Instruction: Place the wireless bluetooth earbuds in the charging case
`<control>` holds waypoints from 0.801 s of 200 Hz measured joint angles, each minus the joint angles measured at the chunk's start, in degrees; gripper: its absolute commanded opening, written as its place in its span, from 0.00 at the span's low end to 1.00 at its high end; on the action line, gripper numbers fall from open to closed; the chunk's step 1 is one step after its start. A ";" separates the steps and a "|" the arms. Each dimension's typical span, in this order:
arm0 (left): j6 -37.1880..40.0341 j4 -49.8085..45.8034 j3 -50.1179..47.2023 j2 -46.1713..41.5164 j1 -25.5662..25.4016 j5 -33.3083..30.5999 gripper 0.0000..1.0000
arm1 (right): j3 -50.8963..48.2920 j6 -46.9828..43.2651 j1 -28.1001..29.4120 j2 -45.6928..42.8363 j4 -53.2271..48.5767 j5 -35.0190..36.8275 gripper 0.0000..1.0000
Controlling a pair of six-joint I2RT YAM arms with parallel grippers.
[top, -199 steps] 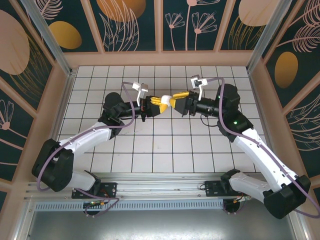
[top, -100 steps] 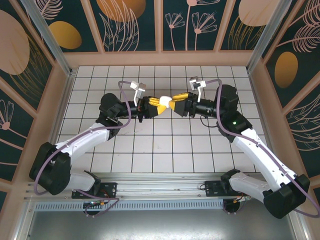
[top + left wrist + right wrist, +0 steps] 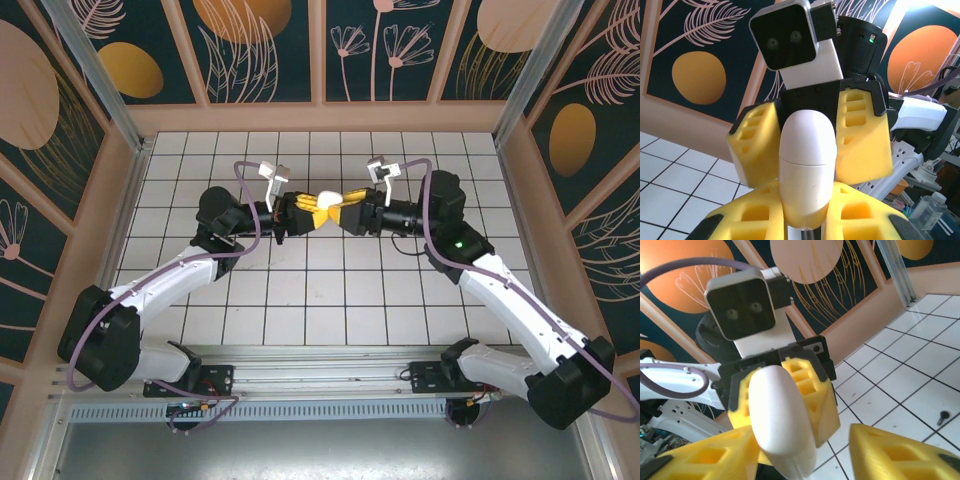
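Your left hand [image 3: 318,207] is shut tight on the white charging case [image 3: 806,160], holding it up in the air over the tiled desk [image 3: 300,300]. Your right hand [image 3: 347,203] is about half open, its yellow fingers [image 3: 862,135] on each side of the case's other end, one a little apart from it. The case is closed, so its inside is hidden.

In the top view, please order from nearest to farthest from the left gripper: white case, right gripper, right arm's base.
1. white case, held by the left gripper.
2. right gripper, just right of the case.
3. right arm's base, near edge, right side.
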 measured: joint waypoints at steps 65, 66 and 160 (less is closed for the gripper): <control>0.17 -1.49 0.00 -0.94 0.57 -0.52 0.06 | 0.00 1.07 0.17 0.52 3.10 -0.92 0.16; 0.20 -1.53 0.00 -0.96 0.57 -0.55 0.06 | 0.00 1.09 0.17 0.52 3.10 -0.92 0.16; 10.01 -12.76 0.04 -3.21 -0.22 -4.00 0.57 | -1.05 3.56 -2.67 0.37 2.80 5.29 0.12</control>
